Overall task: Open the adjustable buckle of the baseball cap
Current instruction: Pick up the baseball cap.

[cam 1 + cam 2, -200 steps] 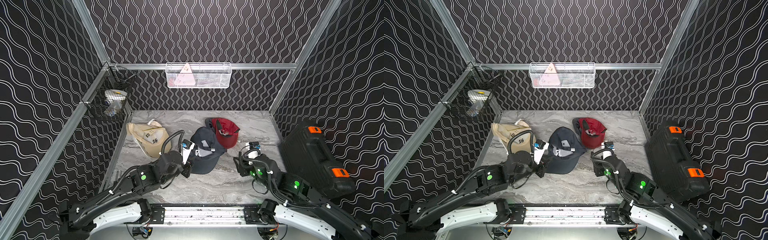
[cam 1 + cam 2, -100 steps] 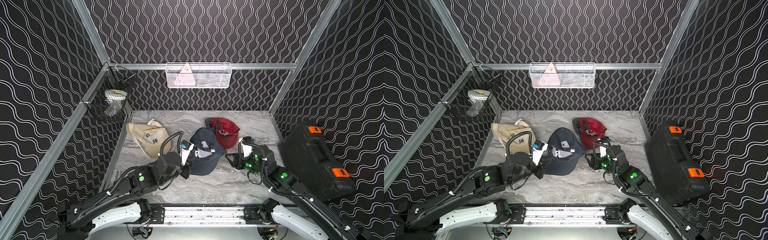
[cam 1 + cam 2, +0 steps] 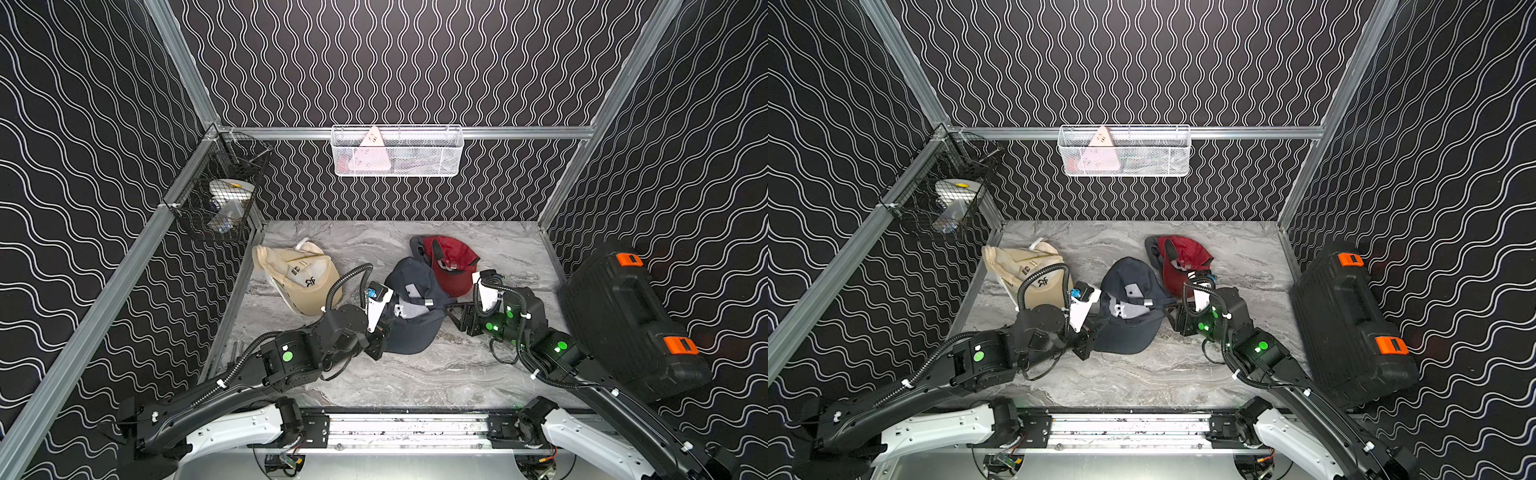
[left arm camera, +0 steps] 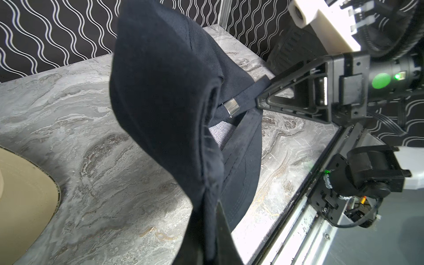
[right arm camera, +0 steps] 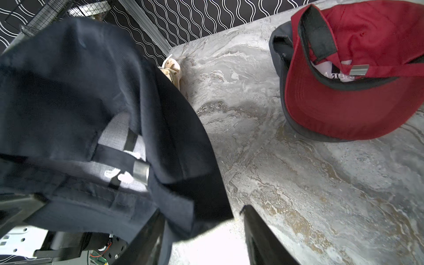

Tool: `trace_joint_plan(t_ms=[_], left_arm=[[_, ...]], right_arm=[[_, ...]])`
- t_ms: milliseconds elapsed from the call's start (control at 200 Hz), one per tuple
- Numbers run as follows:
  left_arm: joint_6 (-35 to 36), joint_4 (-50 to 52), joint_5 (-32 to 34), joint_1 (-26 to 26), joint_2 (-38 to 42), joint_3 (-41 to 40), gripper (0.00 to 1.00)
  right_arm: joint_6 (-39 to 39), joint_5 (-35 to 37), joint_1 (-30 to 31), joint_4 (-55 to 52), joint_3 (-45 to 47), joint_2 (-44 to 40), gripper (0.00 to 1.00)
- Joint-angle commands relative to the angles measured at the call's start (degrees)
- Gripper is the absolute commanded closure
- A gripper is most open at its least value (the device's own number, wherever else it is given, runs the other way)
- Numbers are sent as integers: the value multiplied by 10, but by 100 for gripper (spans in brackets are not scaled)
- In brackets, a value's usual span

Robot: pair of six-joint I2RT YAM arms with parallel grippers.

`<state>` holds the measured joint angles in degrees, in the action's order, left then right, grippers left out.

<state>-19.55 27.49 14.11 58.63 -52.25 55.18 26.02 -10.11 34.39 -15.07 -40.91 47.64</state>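
The left gripper (image 4: 206, 229) is showing only as two dark finger edges cut off at the frame's border in its own wrist view. Its fingers are pressed together, pinching the rim of the navy cap (image 3: 411, 324). In both top views the wrist and the cap are hiding those fingers. The cap is sitting over the middle of the marble table (image 3: 395, 374), between the two arms, with one side held up. The right gripper (image 5: 203, 213) is standing spread, with a fold of navy cloth drooping between its fingers; whether either finger is touching the strap (image 4: 250, 91) I cannot tell. The left wrist view is giving the silver buckle (image 4: 231, 107) sharply, just beside the right gripper's tips, while the top views are showing it only as a pale fleck. The red cap (image 5: 344, 103) is lying upside down, and a beige cap (image 3: 299, 278) is lying near the left wall. The white wire basket (image 3: 436, 160) on the back rail is holding a pink triangular piece (image 3: 368, 153). The black mesh basket (image 3: 187, 208) is holding a pale roll (image 3: 230, 189) and something clear, too blurred to name
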Motion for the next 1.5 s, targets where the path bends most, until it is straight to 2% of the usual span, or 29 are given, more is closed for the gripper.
trace_joint_plan(t_ms=[0, 135, 260, 545, 625, 896, 931, 961, 1051, 1121, 1196, 1361, 1496], left_arm=[[-8, -14, -10, 3, -3, 10, 100], [-10, -16, -20, 7, -7, 12, 100], [-11, -20, -27, 8, -7, 12, 100], [-7, -21, -42, 10, -18, 1, 100], [-6, -17, -47, 10, -25, 1, 100], [4, 5, -50, 10, -42, 4, 100], [4, 6, -50, 10, -43, 4, 95], [5, 8, -50, 10, -42, 4, 86], [7, 19, -43, 10, -43, 8, 53], [14, 19, -57, 10, -38, 10, 41], [22, 7, -84, 15, -28, 12, 38], [33, -4, -102, 29, -15, 23, 38], [54, 38, -113, 33, -29, 54, 38]], right_arm=[[-12, -14, 0, 37, 5, 1, 44], [-13, -20, 0, 55, 14, -6, 46], [-13, -23, 0, 60, 18, -14, 51], [-1, -33, 0, 79, 33, -48, 83], [5, -38, 0, 84, 36, -63, 89], [17, -70, 0, 88, 29, -105, 94], [18, -76, 0, 88, 28, -109, 94], [20, -80, 0, 88, 27, -112, 94], [25, -93, 0, 90, 23, -116, 96], [26, -98, 0, 88, 21, -119, 97], [29, -102, 0, 91, 22, -120, 98], [35, -109, 0, 100, 28, -121, 100], [36, -102, 0, 100, 25, -132, 100]])
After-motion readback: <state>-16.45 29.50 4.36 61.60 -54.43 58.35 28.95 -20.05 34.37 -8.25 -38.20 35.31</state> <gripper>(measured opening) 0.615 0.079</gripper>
